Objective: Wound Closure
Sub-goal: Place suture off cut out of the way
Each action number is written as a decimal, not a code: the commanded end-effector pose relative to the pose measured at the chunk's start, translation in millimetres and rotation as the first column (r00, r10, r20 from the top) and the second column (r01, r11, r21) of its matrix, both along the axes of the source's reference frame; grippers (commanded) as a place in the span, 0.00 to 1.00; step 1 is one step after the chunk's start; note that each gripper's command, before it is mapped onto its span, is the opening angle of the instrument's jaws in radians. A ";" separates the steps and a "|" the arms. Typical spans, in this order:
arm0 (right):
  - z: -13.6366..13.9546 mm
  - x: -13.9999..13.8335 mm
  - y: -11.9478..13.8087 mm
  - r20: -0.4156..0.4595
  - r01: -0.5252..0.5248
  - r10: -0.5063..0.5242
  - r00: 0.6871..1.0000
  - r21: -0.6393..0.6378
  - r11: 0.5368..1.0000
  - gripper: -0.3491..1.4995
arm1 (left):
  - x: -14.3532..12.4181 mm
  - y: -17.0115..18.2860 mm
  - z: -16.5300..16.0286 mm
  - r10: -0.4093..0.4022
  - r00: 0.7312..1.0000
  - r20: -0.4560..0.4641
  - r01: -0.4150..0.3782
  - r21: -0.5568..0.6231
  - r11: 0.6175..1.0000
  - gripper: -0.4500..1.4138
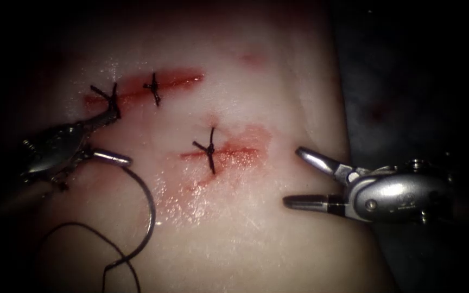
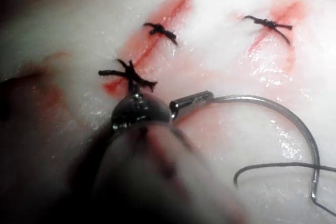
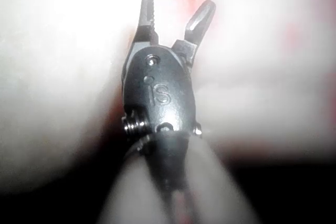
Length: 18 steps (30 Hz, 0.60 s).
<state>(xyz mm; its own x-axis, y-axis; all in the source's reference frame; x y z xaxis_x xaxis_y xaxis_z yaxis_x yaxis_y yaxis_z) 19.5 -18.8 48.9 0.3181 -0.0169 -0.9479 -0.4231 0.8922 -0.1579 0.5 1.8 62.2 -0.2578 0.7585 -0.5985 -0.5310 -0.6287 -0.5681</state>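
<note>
The curved needle (image 1: 152,209) lies flat on the tissue (image 1: 256,239), left of the central cut (image 1: 229,153), and is not in the tissue. Dark thread (image 1: 82,225) trails from its lower end in a loop. My left tool (image 1: 124,137) stands open: one jaw points at the leftmost knot (image 1: 112,100), and the other lies against the needle's upper end. It holds nothing. The left wrist view shows the same tool (image 2: 172,97), needle (image 2: 294,116) and thread (image 2: 273,165). My right tool (image 1: 292,176) is open and empty to the right of the central cut, as its wrist view (image 3: 178,1) also shows.
The upper left cut (image 1: 175,80) carries two tied stitches, the second stitch (image 1: 153,88) right of the leftmost knot. The central cut has one knot (image 1: 211,149). Red fluid (image 1: 191,195) stains the tissue below it. The tissue's right edge (image 1: 346,125) drops into dark background.
</note>
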 end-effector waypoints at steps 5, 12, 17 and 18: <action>0.6 1.0 0.1 -0.005 0.007 -0.007 1.000 0.000 1.000 0.96 | -0.9 0.4 -2.4 0.037 0.999 -0.025 -0.038 -0.034 0.999 0.69; 0.7 1.0 0.1 -0.005 0.007 -0.007 1.000 0.000 1.000 0.96 | -2.4 -0.8 -7.7 0.075 0.996 -0.041 -0.079 -0.093 0.993 0.69; 0.5 1.1 0.2 -0.009 0.002 -0.002 1.000 0.013 1.000 0.96 | -4.5 -1.9 -11.5 0.136 0.991 0.006 -0.132 -0.198 0.971 0.68; 0.5 1.1 0.3 -0.011 0.004 -0.004 1.000 0.013 1.000 0.96 | -5.1 -2.1 -12.4 0.143 0.989 0.022 -0.134 -0.233 0.963 0.67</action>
